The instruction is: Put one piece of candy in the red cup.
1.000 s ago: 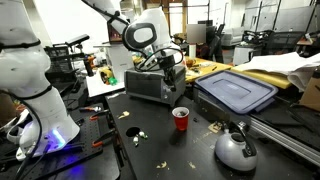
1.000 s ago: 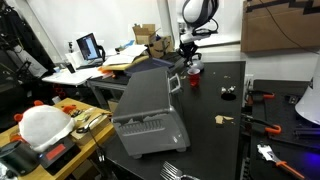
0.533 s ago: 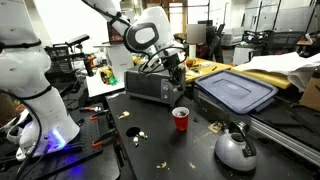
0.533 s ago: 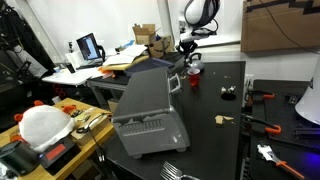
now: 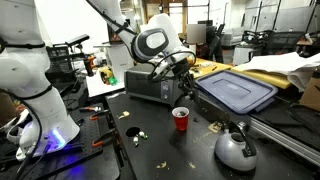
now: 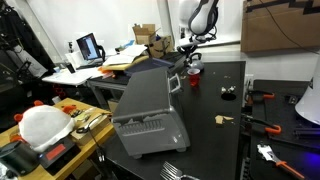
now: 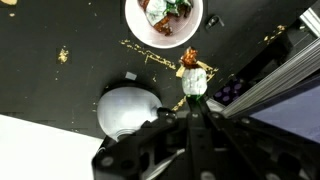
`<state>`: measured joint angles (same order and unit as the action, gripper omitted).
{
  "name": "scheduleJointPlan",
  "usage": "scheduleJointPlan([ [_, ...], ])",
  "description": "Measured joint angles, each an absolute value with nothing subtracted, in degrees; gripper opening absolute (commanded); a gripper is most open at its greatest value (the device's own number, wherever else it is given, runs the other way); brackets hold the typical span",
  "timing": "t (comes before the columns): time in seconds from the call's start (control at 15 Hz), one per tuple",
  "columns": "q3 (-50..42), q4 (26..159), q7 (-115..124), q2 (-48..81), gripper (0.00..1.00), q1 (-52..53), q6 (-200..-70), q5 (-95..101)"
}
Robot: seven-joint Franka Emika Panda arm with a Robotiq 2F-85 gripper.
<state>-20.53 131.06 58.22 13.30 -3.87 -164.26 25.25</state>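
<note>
The red cup stands on the black table, in front of the grey box. In the wrist view the red cup shows from above at the top edge, with wrapped candy inside its pale interior. My gripper hangs high above the cup, slightly behind it. In the wrist view the gripper is shut on a wrapped candy piece, white and green with an orange tip. The candy hangs higher than the cup's rim, not yet over it. Loose candy lies on the table.
A silver kettle stands near the cup and also shows in the wrist view. A grey box and a bin with a blue lid stand behind the cup. Scraps of wrapper lie about.
My gripper has swung sideways away from the grey box towards the space above the red cup, with the candy still held. The cup and kettle have not moved.
</note>
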Motion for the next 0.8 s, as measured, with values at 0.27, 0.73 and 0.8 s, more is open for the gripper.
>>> scheduleJointPlan([
  [0.27, -24.1, 130.42, 60.18, 14.64, 0.0, -1.22, -164.01, 27.21],
  [0.73, -25.84, 130.43, 61.11, 14.81, 0.0, 1.53, -160.46, 29.12],
  [0.8, -25.84, 130.43, 61.17, 14.81, 0.0, 1.65, -160.03, 29.39],
])
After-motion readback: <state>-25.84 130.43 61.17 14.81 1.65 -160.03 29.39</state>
